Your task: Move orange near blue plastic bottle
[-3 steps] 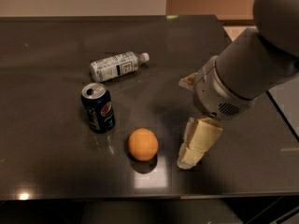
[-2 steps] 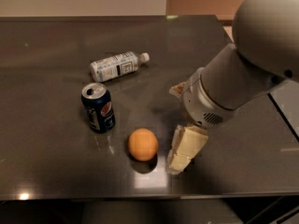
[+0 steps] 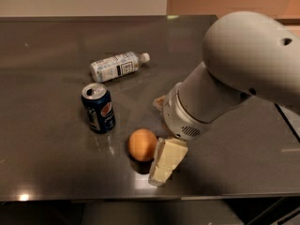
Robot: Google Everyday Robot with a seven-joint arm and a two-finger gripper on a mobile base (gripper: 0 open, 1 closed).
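Observation:
The orange [image 3: 141, 144] sits on the dark table near its front edge. The blue plastic bottle [image 3: 117, 65] lies on its side at the back left, with its white cap pointing right. My gripper [image 3: 158, 138] is just to the right of the orange and is open. One cream finger [image 3: 167, 161] rests right beside the orange at its front right. The other finger [image 3: 159, 102] shows behind it, further back. The jaws are not around the orange. My big grey arm does not hide the wrist.
A dark blue Pepsi can [image 3: 99, 108] stands upright to the left of the orange, between it and the bottle. The table's front edge [image 3: 140, 197] runs just below the orange. My arm [image 3: 234, 78] covers the right half of the table.
My arm and gripper have moved left, closing in on the orange's right side. The orange, the can and the bottle have not moved.

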